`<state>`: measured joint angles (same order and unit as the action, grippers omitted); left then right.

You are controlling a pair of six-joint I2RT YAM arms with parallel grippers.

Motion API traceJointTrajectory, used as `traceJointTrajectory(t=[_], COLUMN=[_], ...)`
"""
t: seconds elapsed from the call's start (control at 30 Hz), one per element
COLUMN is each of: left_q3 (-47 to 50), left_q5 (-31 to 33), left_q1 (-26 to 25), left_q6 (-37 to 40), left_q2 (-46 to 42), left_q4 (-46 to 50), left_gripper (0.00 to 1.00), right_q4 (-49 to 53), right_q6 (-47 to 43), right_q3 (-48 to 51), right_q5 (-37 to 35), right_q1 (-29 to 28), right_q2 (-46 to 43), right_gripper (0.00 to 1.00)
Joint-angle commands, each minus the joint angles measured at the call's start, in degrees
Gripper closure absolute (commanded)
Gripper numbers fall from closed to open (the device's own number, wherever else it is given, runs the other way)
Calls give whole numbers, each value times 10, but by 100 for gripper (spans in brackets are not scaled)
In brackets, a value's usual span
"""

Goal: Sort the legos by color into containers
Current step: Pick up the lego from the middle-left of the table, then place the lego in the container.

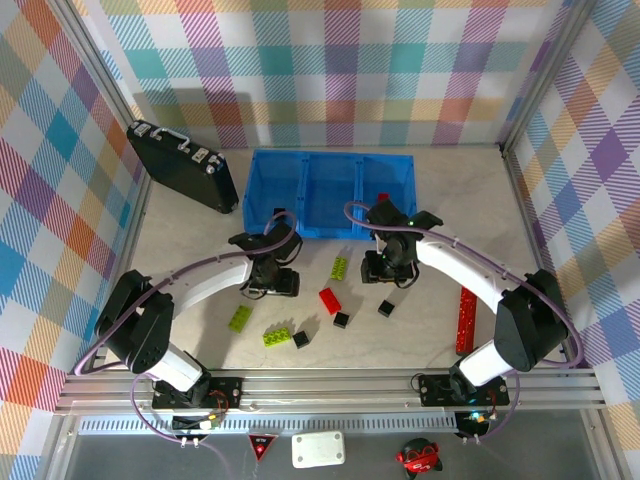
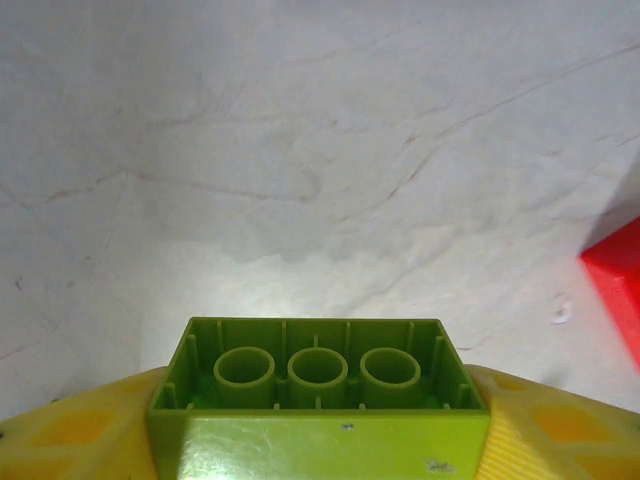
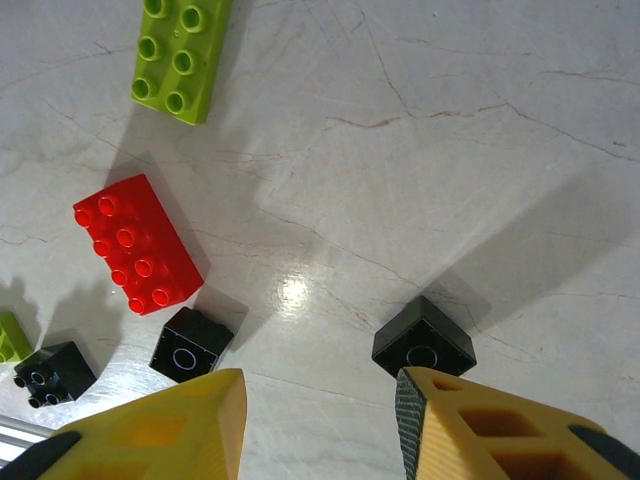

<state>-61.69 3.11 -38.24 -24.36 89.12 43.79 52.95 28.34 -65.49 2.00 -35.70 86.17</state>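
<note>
My left gripper is shut on a lime-green lego, hollow underside toward the camera, just above the table; from above this gripper hangs in front of the blue containers. My right gripper is open over bare table, with nothing between the fingers. A black cube lies at the tip of its right finger, and another black cube beyond the left finger. Also loose on the table are a red lego, a green lego and a third black cube. A red lego lies in the right compartment.
A black case leans at the back left beside the bin. A long red stick lies at the right near my right arm. Two more green legos lie at the front left.
</note>
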Motion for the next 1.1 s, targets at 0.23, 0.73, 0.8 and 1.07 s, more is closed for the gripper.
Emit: traceJointTrajectory(t=[0.23,0.73,0.8,1.07], left_q3=[-165,-449,-485,-585], left_q5=[24,19,29,51], left_q1=[-7,-6,-4,20], left_q6=[34,41,40,25], left_q2=[103,272,295,364], left_q4=[53,62,65,73], left_gripper=[35,35,35,35], right_q4=[19,43,46,54], right_q6=[27,53,56,62], right_q3=[33,62,64,75], right_q5=[-13,-24,-24,-30], right_q1=[-5,-6,-6,-6], right_q2=[-55,-116,-124,-150], right_gripper=[55,55,55,55])
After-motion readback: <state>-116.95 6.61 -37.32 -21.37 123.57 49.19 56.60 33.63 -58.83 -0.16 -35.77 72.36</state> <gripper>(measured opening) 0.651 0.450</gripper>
